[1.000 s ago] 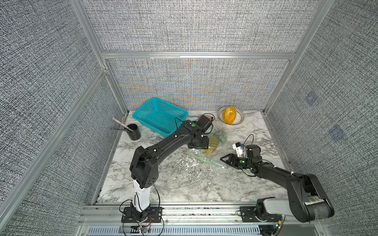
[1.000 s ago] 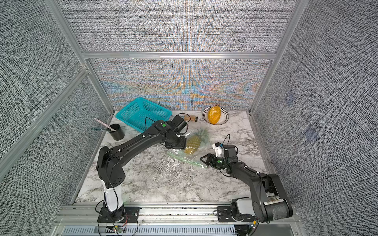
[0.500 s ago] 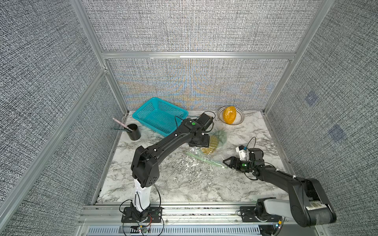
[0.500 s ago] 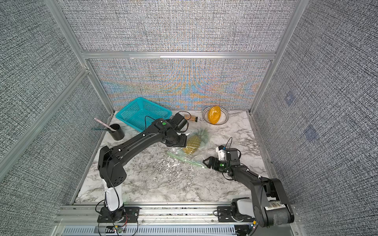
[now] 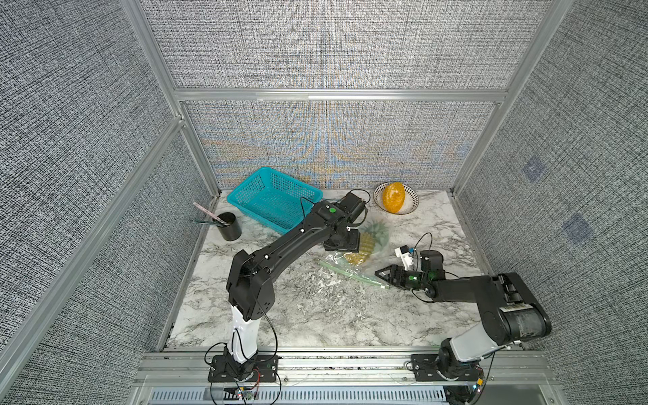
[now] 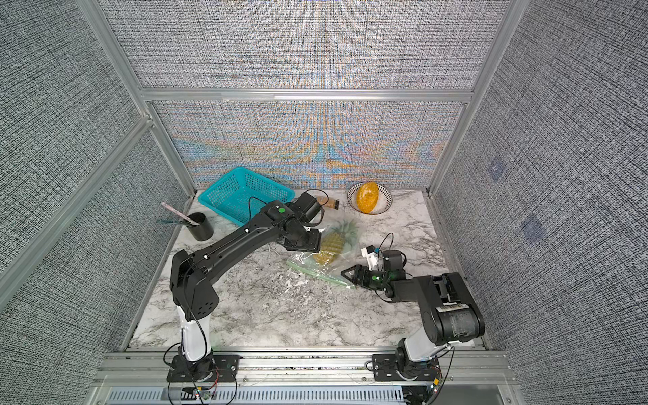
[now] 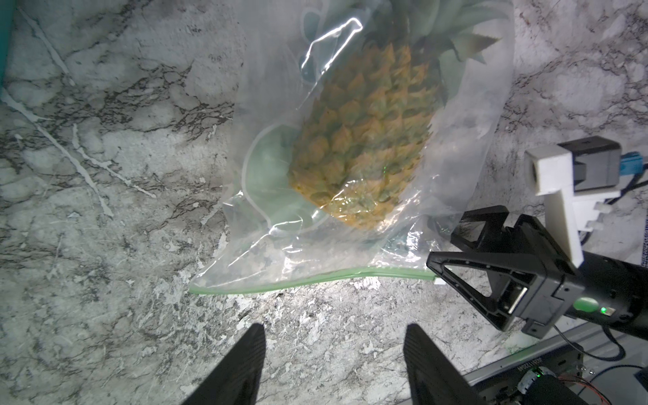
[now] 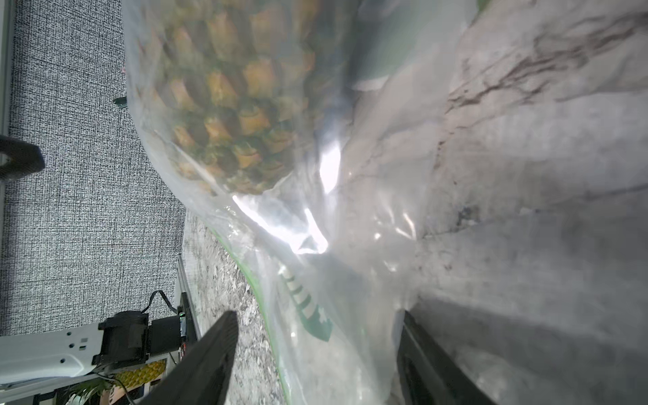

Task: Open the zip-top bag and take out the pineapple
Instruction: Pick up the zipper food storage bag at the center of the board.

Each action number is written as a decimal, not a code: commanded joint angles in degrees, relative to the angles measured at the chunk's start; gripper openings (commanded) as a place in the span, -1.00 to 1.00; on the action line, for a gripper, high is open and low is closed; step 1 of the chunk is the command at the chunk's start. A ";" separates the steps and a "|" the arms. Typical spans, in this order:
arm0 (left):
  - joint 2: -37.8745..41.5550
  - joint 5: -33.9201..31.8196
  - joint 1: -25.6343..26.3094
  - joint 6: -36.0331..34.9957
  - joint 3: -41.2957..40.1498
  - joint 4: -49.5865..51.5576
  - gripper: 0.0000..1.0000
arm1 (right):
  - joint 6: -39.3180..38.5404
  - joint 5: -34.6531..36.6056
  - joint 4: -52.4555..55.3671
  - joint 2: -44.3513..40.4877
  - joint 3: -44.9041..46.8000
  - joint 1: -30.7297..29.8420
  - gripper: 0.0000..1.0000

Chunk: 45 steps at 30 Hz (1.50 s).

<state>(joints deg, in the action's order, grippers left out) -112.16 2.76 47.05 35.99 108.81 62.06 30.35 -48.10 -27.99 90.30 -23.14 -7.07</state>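
Table [image 5: 315, 315]: grey-veined marble top, boxed in by fabric-covered panels.
Basket [image 5: 245, 189]: teal mesh, at the back, behind the left arm's wrist.
Zip-top bag [image 7: 315, 252]: clear film lying mid-table; its green zip strip [image 7: 315, 280] runs along the edge nearest the robot and looks pressed shut.
Pineapple [image 7: 364, 140]: inside the bag, on its side, leaf crown towards the back wall, base towards the zip.
Left gripper [image 7: 335, 329]: jaws spread, nothing between them, hanging over the table; in both top views it sits just beside the pineapple.
Right gripper [image 8: 317, 315]: jaws apart at the bag's zip-end corner, loose film between the fingers, unpinched.
Writing: pale green print [image 8: 308, 308] on the bag, too blurred to read; the white sticker [image 5: 515, 308] on the right arm is illegible.
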 commanded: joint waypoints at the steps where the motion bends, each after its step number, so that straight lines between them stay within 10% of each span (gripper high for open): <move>1: 0.12 0.05 -0.03 -0.91 0.61 1.31 0.31 | 2.20 -2.35 -4.50 0.45 0.51 0.04 0.22; 7: -0.19 1.42 0.04 -0.89 1.55 1.39 0.29 | 7.81 -3.33 -5.19 -3.91 0.90 0.04 -0.63; 14: -0.53 6.89 0.41 5.64 4.62 1.57 0.27 | 16.55 -2.69 -2.79 -9.80 0.70 -0.06 -0.91; 32: 7.29 17.71 2.76 38.77 -11.31 -17.82 0.20 | 53.95 7.74 -25.98 -9.19 1.39 -4.18 -0.98; 45: 12.51 14.67 3.79 58.98 -31.00 -47.12 0.11 | 62.32 19.51 -29.51 -10.41 2.51 -11.16 -0.99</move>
<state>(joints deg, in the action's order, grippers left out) -99.09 18.90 50.59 90.74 77.62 23.99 90.41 -32.42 -54.43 80.53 -20.62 -17.41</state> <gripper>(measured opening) 0.560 0.050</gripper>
